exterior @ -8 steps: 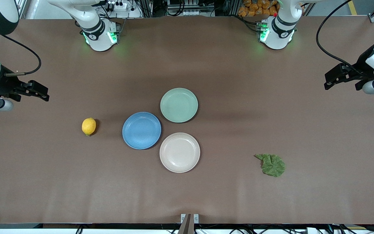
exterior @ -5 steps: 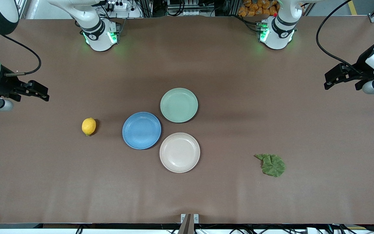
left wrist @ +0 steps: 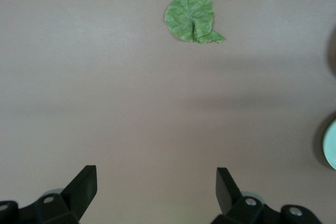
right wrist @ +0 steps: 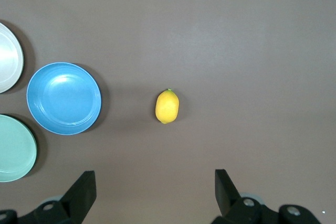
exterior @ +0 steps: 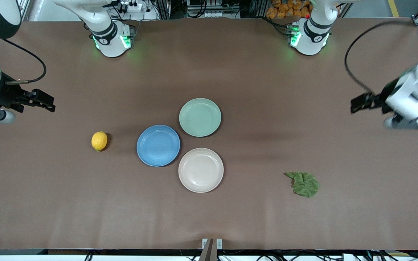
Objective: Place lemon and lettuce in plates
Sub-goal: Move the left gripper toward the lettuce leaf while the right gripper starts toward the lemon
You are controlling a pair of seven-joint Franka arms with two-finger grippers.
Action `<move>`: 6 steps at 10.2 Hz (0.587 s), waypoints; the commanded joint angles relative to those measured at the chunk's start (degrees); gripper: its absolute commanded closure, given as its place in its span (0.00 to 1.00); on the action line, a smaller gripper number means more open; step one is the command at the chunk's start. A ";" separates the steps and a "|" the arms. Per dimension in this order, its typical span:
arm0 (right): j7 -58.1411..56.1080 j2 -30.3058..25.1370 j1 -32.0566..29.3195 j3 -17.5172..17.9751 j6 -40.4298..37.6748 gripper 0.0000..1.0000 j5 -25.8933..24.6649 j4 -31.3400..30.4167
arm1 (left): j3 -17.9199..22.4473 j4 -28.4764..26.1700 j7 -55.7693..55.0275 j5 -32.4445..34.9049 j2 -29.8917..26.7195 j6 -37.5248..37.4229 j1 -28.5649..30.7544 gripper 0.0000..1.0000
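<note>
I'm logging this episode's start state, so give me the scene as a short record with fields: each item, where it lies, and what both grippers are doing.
lemon: small oval yellow lemon on the bare table, beside the blue plate, toward the right arm's end
lettuce: flat crinkled green lettuce leaf on the table, toward the left arm's end
plates: round blue plate and round beige-pink plate, both empty
other: round pale green plate, empty
left gripper: open, over bare table, holding nothing
right gripper: open, over bare table, holding nothing
task progress: nothing placed yet

The yellow lemon (exterior: 99,141) lies beside the empty blue plate (exterior: 158,145); the crinkled green lettuce (exterior: 303,184) lies flat near the empty beige plate (exterior: 200,170).
</note>
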 commanded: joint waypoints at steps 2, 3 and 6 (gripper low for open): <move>0.59 -1.65 -0.02 -0.02 -0.09 0.00 0.68 -1.51 | -0.15 0.28 0.45 4.38 12.22 12.94 0.00 0.00; 0.50 -1.48 -0.02 -0.02 -0.17 0.00 0.59 -1.77 | -0.15 0.28 0.45 4.22 15.91 17.60 0.00 0.00; 0.84 5.43 -0.02 -0.20 -0.46 0.00 0.59 -3.00 | -0.24 3.44 -2.26 2.91 26.91 27.99 -0.96 0.00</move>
